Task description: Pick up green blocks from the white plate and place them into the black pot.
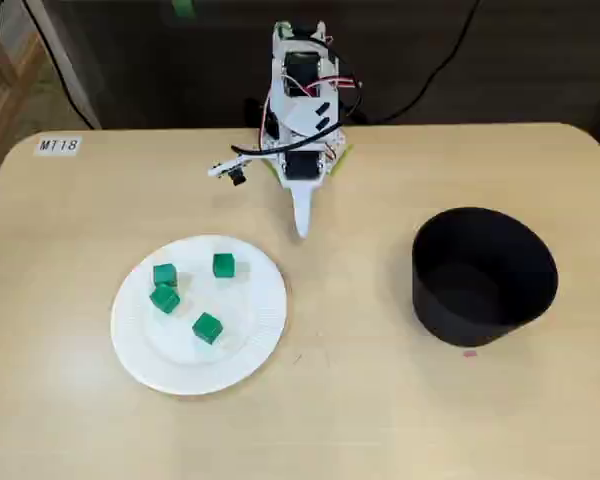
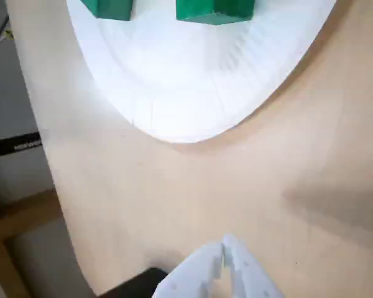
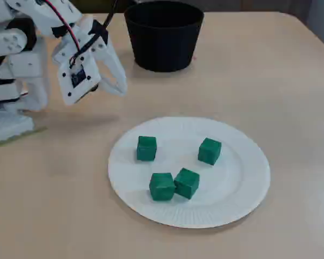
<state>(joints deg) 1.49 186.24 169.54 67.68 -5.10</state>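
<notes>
wrist view is showing the gripper (image 2: 224, 251) hovering over the table (image 2: 174, 192) near the white plate (image 2: 193, 81), jaws closed together and holding nothing, while in a fixed view four green blocks (image 3: 163, 186) are sitting on that plate, well apart from the black pot (image 3: 163, 43).

A pale wooden table (image 1: 380, 420) with rounded corners bears a small white label (image 1: 58, 145) reading MT18 at its far left corner in a fixed view and a tiny pink speck (image 1: 469, 352) towards the right, while a black cable (image 1: 456, 52) trails behind it
</notes>
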